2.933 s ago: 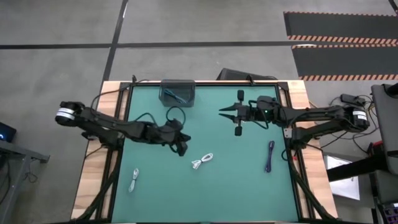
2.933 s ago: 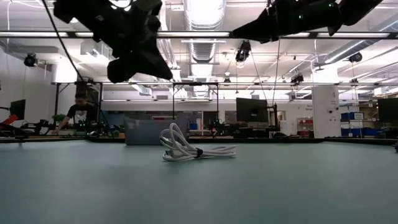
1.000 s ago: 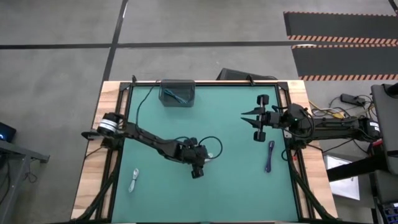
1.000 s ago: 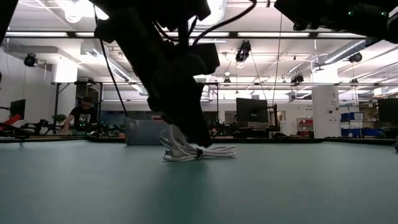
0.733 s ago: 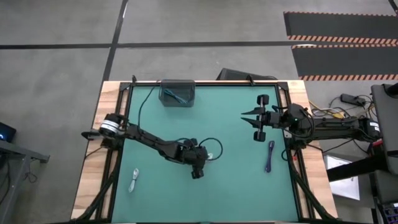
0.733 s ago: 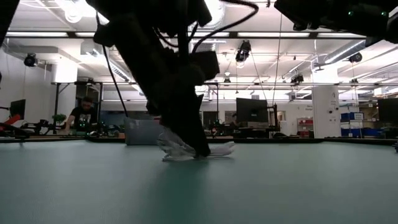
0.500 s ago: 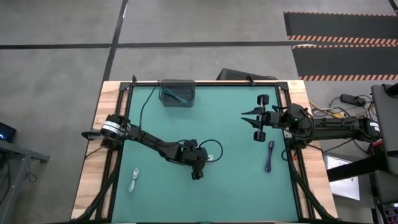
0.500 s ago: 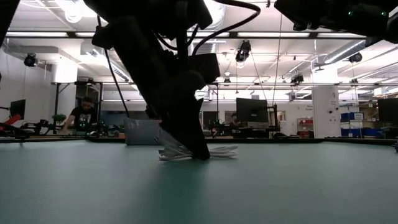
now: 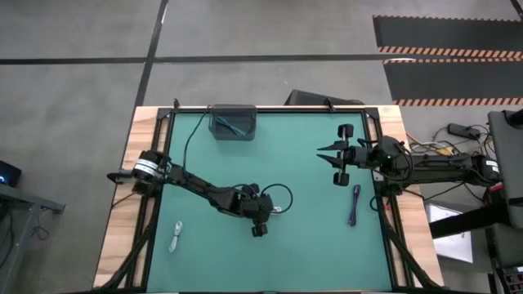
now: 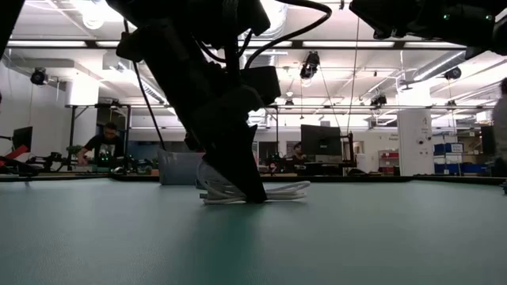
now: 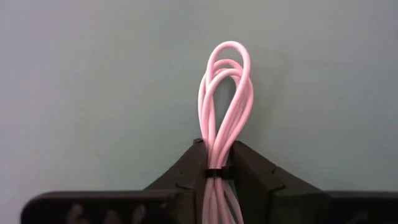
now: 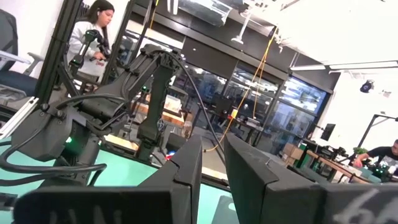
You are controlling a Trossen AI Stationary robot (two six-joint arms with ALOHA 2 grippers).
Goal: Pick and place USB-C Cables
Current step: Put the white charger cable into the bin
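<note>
Left wrist view: white USB-C cable bundle pinched between the left gripper's fingers, loops lying on the green table.
White cable position: mid-table, slightly toward the front.
Other cables: pale one front-left, dark blue-purple one right.
Right gripper: raised, narrow gap, holding nothing.
Bin: far edge.

the left gripper pinches a looped pale cable bundle against the green table.
</note>
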